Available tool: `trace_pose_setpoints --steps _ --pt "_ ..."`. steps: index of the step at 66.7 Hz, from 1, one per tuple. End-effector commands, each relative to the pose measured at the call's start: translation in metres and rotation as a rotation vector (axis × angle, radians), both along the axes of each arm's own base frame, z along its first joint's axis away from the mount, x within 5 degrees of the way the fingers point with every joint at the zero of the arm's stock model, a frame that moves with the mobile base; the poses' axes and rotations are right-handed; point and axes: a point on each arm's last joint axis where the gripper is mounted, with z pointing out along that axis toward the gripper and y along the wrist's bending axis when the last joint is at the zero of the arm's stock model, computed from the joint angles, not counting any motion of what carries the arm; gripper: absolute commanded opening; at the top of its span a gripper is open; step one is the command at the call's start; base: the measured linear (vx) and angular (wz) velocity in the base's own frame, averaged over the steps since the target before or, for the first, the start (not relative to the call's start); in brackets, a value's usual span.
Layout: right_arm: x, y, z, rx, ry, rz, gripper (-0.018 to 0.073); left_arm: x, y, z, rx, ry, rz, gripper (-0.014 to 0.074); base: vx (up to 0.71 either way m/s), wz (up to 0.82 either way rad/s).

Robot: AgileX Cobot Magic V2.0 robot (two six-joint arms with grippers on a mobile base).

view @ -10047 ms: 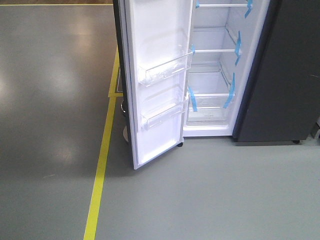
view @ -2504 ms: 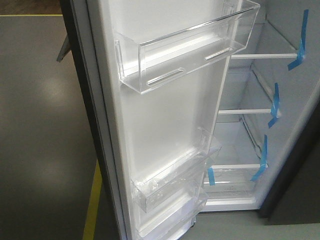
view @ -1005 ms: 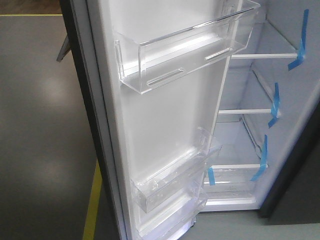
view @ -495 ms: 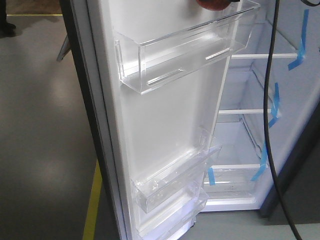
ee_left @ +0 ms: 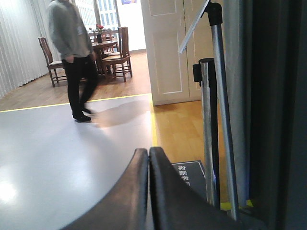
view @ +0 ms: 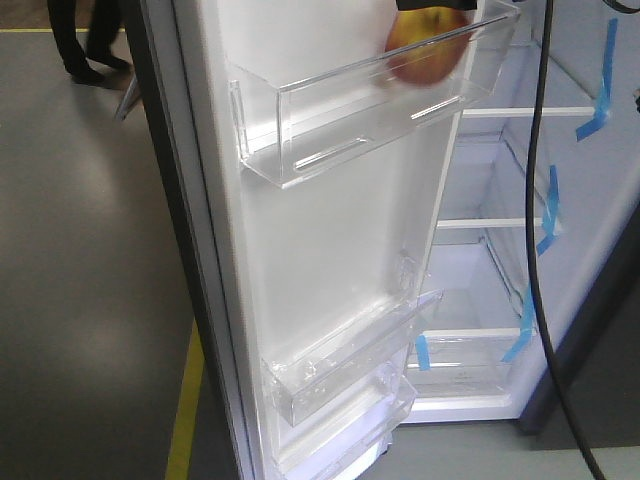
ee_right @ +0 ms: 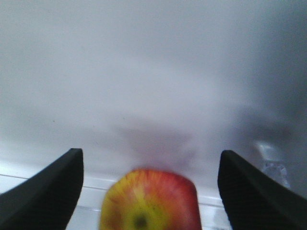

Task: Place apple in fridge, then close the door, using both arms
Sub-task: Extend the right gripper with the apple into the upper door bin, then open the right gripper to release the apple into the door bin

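The apple [view: 425,45], red with yellow patches and blurred, is inside the top clear bin [view: 340,120] of the open door [view: 330,260]. In the right wrist view the apple [ee_right: 149,203] lies low between the fingers with a gap on each side. My right gripper [ee_right: 149,152] is open and touches nothing; only its black underside [view: 435,4] shows at the top edge of the front view. My left gripper [ee_left: 148,155] is shut and empty, low beside a dark grey fridge panel [ee_left: 273,96]. The fridge [view: 520,112] stands open with white shelves and blue tape.
A black cable [view: 538,220] hangs in front of the fridge shelves. Lower door bins [view: 350,370] jut out. A person [ee_left: 72,52] walks on the grey floor, legs [view: 85,40] at top left. A metal post [ee_left: 207,129] and a yellow floor line [view: 185,420] stand near the door.
The apple has dropped from the top edge of the view down into the top door bin. A person's legs have come further into view at top left.
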Motion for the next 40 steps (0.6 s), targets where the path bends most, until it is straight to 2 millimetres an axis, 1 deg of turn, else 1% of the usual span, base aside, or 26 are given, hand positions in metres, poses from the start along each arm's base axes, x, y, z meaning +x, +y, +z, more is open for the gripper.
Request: trace_pose_setpoints --steps 1,16,25,32,38,40 --pt "-0.02 -0.002 0.036 0.072 -0.127 -0.028 0.0582 0.0 -0.002 -0.002 -0.009 -0.055 -0.022 -0.0006 0.0 0.0" --pt "-0.02 -0.002 0.038 0.077 -0.133 -0.033 0.0581 0.0 -0.002 -0.002 -0.009 -0.055 -0.022 -0.0006 0.0 0.0" --pt "-0.029 -0.002 0.046 0.085 -0.157 -0.032 0.0552 0.0 -0.002 -0.002 -0.009 -0.055 -0.022 -0.0006 0.0 0.0" --pt "-0.042 -0.003 0.059 0.088 -0.187 -0.028 0.0476 0.0 -0.002 -0.002 -0.009 -0.055 -0.022 -0.0006 0.0 0.0" --pt "-0.06 -0.004 0.073 0.088 -0.223 -0.023 0.0349 0.0 -0.002 -0.002 -0.009 -0.055 -0.022 -0.0006 0.0 0.0" --pt "-0.066 -0.004 0.077 0.087 -0.235 -0.02 0.0287 0.0 -0.002 -0.002 -0.009 -0.055 -0.022 -0.0006 0.0 0.0"
